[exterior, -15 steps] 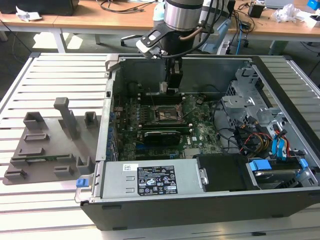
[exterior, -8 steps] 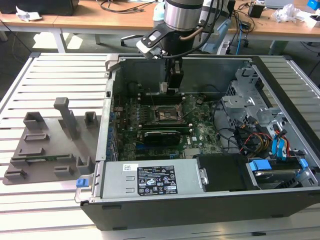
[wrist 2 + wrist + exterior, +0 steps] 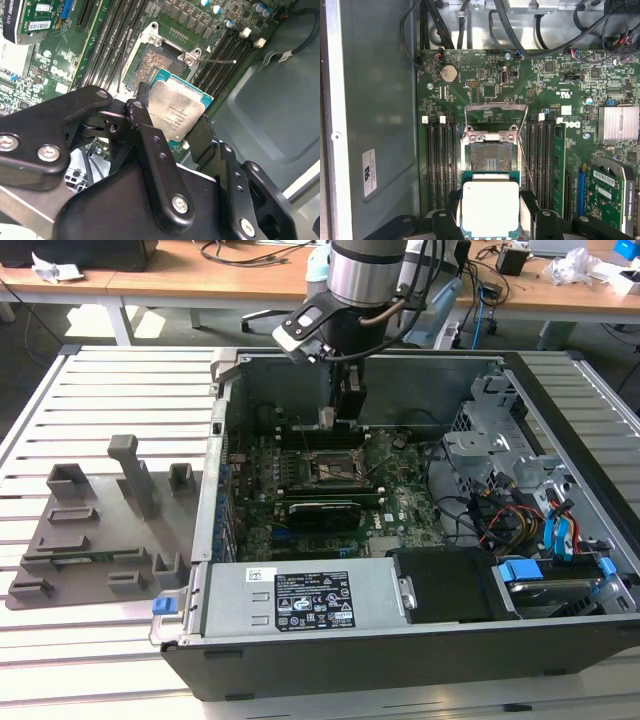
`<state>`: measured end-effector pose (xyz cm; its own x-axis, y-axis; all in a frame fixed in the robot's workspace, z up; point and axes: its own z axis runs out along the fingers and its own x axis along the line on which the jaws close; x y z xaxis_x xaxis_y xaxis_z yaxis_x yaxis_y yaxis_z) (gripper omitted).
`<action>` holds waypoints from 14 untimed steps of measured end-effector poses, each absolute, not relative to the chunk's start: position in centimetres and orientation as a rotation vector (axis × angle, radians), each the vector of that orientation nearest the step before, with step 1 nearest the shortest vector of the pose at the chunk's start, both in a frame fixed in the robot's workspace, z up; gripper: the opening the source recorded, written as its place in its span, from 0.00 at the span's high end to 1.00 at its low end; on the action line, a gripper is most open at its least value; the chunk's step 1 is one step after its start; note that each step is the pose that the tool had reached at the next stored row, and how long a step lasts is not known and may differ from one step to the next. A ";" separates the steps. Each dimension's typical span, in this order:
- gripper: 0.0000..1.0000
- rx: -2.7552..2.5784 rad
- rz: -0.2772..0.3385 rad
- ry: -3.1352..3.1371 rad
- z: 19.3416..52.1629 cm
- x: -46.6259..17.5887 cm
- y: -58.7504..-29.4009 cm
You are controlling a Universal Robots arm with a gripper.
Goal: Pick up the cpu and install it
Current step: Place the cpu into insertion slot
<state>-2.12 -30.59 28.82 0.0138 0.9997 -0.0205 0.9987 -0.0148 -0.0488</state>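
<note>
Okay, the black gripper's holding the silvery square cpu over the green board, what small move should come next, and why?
Probably ease the black gripper sideways toward the open metal-framed square socket: in the first wrist view the silvery square cpu it clamps hangs short of that socket, not yet over it.

Your exterior view looked down from well back over the open computer case (image 3: 400,660), the arm (image 3: 365,270) at its twelve o'clock. Both wrist views rode close above the board (image 3: 560,80), the first straight down, the second slanted, sharing the gripper (image 3: 490,200), its chip (image 3: 490,212) and the socket (image 3: 490,155).
</note>
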 end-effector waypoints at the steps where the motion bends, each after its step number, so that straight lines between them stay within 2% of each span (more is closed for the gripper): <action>1: 0.45 -2.222 0.076 -2.191 28.7 -2.1 -30.6; 14: 0.45 -2.222 0.076 -2.191 28.0 -2.1 -30.6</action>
<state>-2.12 -30.59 27.99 0.0137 0.9997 -0.0205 0.9987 -0.0147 -0.0488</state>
